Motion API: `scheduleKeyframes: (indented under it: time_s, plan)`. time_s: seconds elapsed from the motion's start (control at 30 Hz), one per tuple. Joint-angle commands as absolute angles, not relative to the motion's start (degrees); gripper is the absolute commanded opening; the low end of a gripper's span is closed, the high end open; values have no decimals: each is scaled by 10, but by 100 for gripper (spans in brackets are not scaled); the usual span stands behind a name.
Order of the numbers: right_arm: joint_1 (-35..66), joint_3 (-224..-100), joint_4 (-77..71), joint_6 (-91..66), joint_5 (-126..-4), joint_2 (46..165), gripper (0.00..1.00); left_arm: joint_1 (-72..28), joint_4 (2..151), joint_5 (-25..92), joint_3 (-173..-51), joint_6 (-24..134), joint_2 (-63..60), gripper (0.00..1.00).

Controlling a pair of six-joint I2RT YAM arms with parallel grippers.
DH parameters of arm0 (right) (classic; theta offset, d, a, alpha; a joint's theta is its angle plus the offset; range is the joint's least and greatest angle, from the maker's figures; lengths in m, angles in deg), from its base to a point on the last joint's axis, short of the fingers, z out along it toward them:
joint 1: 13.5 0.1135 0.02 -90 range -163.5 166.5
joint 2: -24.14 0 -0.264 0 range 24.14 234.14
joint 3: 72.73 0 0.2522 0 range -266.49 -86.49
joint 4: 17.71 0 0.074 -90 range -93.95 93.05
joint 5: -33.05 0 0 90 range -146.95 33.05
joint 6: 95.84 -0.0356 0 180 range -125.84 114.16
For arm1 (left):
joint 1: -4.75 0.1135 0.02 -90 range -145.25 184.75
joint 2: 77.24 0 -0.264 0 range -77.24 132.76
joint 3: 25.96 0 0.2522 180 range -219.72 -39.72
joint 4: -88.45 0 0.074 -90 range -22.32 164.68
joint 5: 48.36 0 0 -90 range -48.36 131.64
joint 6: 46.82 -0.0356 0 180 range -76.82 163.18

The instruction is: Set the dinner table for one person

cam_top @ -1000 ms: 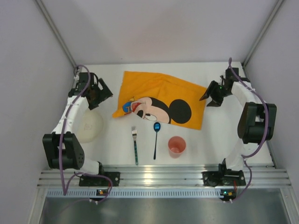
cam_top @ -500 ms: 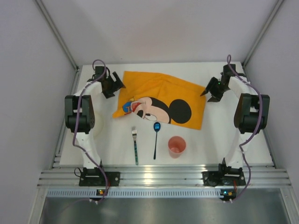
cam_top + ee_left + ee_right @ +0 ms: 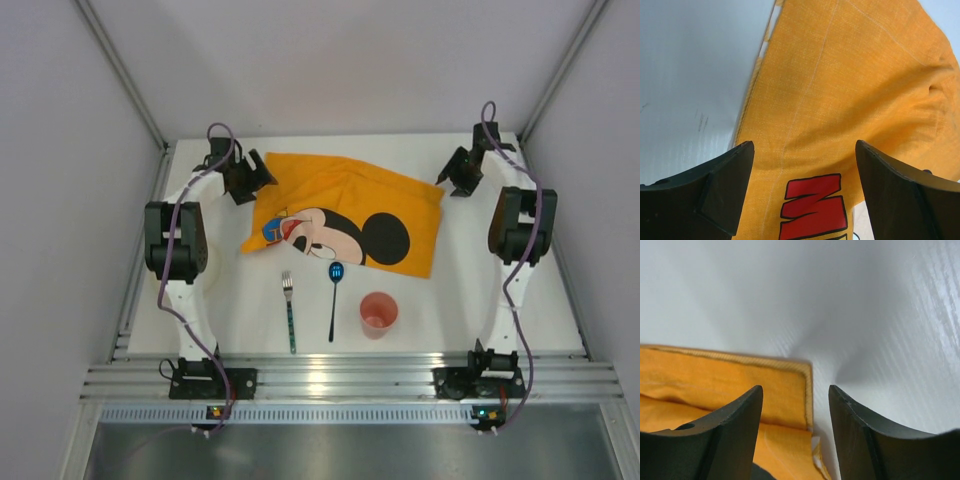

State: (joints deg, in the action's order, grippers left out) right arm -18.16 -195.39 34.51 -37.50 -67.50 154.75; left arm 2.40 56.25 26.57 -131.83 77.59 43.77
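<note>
I am holding my left gripper (image 3: pixel 804 150) and right gripper (image 3: pixel 795 390), both spread and empty, over the rumpled placemat's (image 3: pixel 345 210) far corners. The fork (image 3: pixel 289 310), spoon (image 3: pixel 334 295) and cup (image 3: pixel 378 313) are lying loose, so I judge the setting is barely starting.

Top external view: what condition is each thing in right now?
Orange cloth placemat printed with a cartoon mouse: lying askew, wrinkled.
Pink plastic cup: upright, empty.
Fork with dark handle: lying flat.
Black spoon with blue bowl: lying flat.
Left gripper: open, above placemat corner.
Right gripper: open, above placemat corner.
</note>
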Motion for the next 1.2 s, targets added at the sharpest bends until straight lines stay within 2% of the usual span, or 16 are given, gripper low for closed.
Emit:
scheduleKeyframes:
  time_s: [0.0,0.23,0.37,0.4,0.47,0.5,0.53,0.67,0.8,0.93,0.97,1.0,1.03,1.07,1.17]
  plan:
    - [-180,-2000,360,-377,-624,1574,56,26,578,250,-1304,776,405,87]
    - [-140,-2021,357,-396,-639,1606,52,26,578,256,-1290,768,388,86]
    - [-110,-2025,346,-409,-659,1614,42,26,575,262,-1287,762,383,86]
    - [-103,-2032,348,-411,-663,1622,32,27,574,263,-1285,760,383,86]
    - [-99,-2042,351,-413,-668,1627,21,27,572,265,-1284,759,384,86]
    - [-97,-2050,352,-412,-668,1633,5,27,570,266,-1286,759,385,86]
    - [-97,-2057,352,-407,-668,1634,1,27,570,265,-1285,759,385,86]
    - [-97,-2127,370,-390,-654,1640,0,27,568,266,-1283,760,387,86]
    - [-95,-2250,360,-348,-657,1635,0,27,565,269,-1281,759,383,85]
    - [-91,-2262,300,-326,-649,1599,1,27,560,278,-1283,759,382,84]
    - [-93,-2270,297,-327,-651,1601,6,27,559,280,-1284,759,382,84]
    - [-94,-2272,295,-331,-655,1602,48,27,558,280,-1284,760,382,84]
    - [-95,-2269,294,-334,-659,1603,81,27,559,280,-1284,761,382,84]
    - [-96,-2266,303,-335,-661,1602,100,27,559,279,-1284,761,382,84]
    - [-97,-2229,322,-332,-661,1585,100,27,559,284,-1287,763,383,84]
